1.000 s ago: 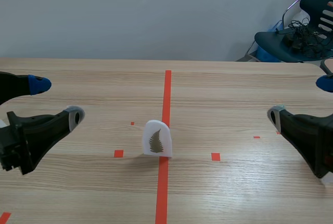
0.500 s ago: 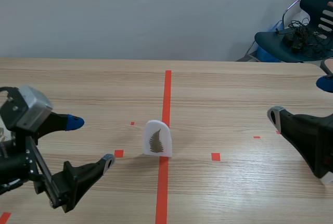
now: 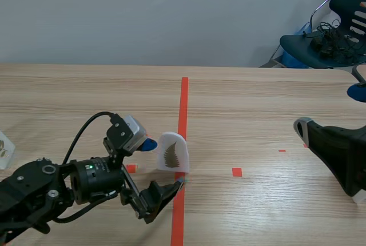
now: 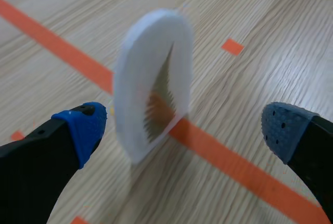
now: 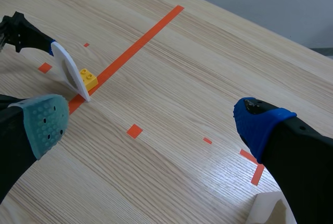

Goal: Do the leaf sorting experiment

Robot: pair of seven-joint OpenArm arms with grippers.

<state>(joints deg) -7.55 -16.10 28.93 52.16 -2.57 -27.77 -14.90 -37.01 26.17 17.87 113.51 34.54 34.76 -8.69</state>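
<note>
Left wrist view: pincer [image 4: 183, 126] straddles leaf card [image 4: 151, 78].

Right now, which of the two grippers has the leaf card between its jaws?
The left gripper: its open jaws stand either side of the standing white leaf card, not closed on it. The right gripper is open well away from it.

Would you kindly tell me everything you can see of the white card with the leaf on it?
The white card is a thin, flat plaque with a rounded top, seemingly plastic, bearing a dark fern-like leaf on its face. It stands upright on the orange-red tape line, a small yellow brick right behind its base. The left gripper is open around it, one finger on each side, with no visible contact.
</note>
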